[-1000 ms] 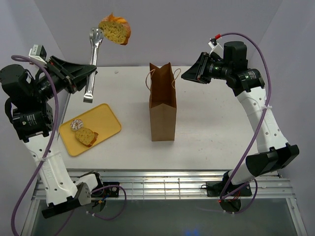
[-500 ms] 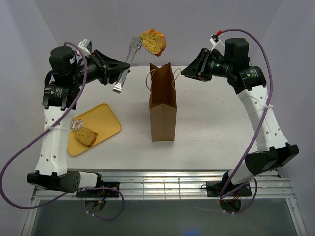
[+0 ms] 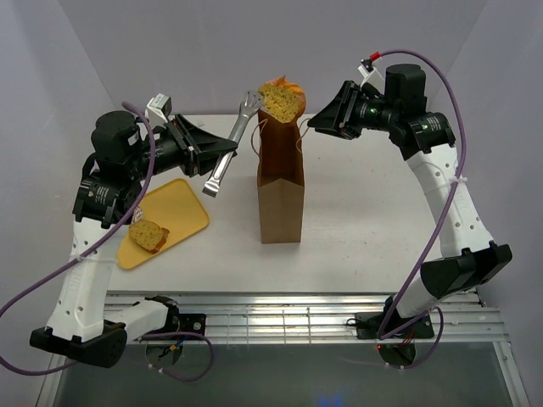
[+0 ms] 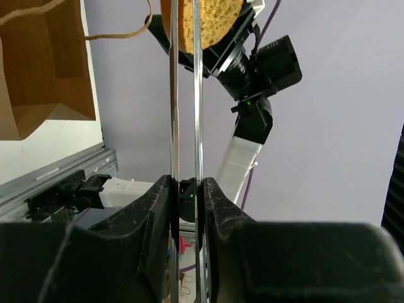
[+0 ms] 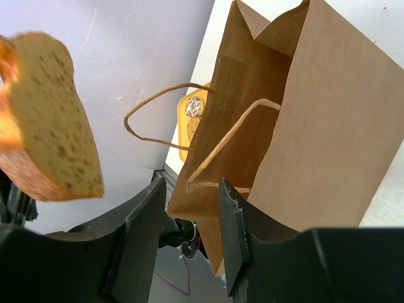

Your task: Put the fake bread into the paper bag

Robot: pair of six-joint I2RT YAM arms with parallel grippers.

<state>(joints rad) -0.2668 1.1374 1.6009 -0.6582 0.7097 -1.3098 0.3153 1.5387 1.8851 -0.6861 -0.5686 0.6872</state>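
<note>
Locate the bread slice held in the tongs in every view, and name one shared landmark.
Top external: bread slice at top centre, at the tip of the tongs, above the paper bag.
Left wrist: bread slice at the top edge, between the tongs' blades.
Right wrist: bread slice at the left edge, close up.
Shared landmark: the paper bag, seen in all three.

Light was bright and even, falling from above, shadows on the white table were faint and soft, overhead view was sharp, metal tongs showed streaks of glare, bread slice looked slightly blurred near the lens.
</note>
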